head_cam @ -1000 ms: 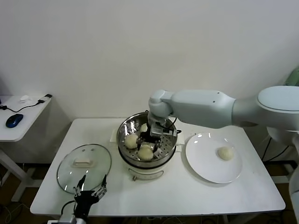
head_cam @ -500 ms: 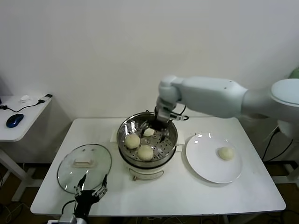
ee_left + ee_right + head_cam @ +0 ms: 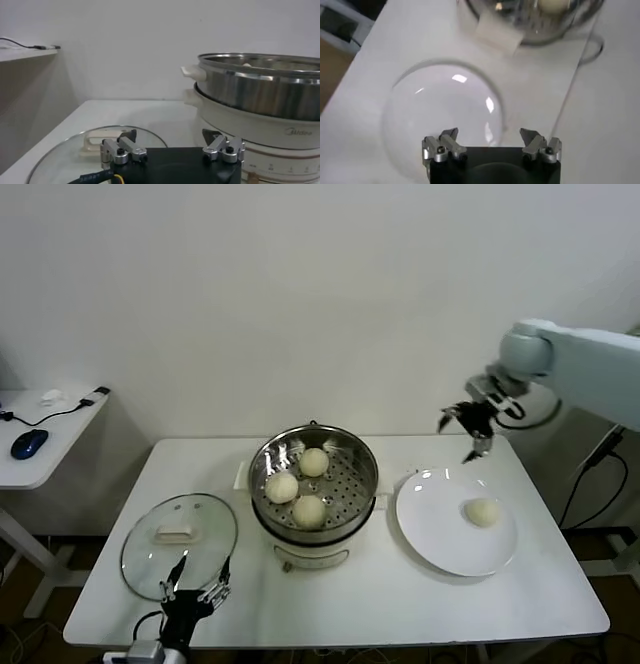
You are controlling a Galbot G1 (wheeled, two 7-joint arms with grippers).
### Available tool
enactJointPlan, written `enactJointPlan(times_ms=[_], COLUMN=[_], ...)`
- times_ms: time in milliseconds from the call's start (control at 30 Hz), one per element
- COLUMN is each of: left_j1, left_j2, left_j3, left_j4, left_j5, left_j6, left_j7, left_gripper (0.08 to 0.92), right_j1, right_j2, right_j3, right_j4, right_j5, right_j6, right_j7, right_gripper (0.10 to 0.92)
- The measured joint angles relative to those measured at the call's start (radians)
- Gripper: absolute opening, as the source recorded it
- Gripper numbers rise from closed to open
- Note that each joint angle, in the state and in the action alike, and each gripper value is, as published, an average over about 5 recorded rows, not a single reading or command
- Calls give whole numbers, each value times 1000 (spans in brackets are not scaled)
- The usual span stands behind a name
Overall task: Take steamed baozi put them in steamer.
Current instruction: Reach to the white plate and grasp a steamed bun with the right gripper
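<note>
Three baozi (image 3: 308, 509) sit in the steamer (image 3: 313, 484); a fourth (image 3: 483, 511) lies on the plate (image 3: 440, 534) right of it; the right end effector (image 3: 470, 424) hangs above the plate, open, empty; the left end effector (image 3: 195, 584) rests open by the lid (image 3: 180, 529).

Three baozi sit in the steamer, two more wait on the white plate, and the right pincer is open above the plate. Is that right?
Not quite: the head view shows only one baozi on the white plate, not two. Three baozi do sit in the steamer, and the right pincer is open above the plate.
</note>
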Motion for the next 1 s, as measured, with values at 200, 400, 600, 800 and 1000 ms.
enactJointPlan(times_ms=[200, 400, 600, 800, 1000], left_j1=[7, 11, 18, 22, 20], left_j2=[-5, -11, -11, -11, -12], left_j3=[-7, -9, -12, -13, -9], left_j4=[-1, -2, -1, -1, 0], left_j5=[5, 12, 13, 13, 12], left_j6=[-1, -1, -7, -10, -9], left_j7=[8, 11, 13, 14, 14], left_gripper=[823, 823, 823, 823, 823], right_j1=[-170, -331, -444, -514, -554], right_j2=[-74, -82, -49, -16, 9], right_j3=[122, 256, 356, 417, 460], right_j4=[-41, -112, -188, -236, -272], right_j5=[-60, -130, -179, -208, -235], right_j6=[-95, -144, -170, -187, -195], right_j7=[23, 44, 56, 59, 68], right_gripper=[823, 823, 822, 823, 818])
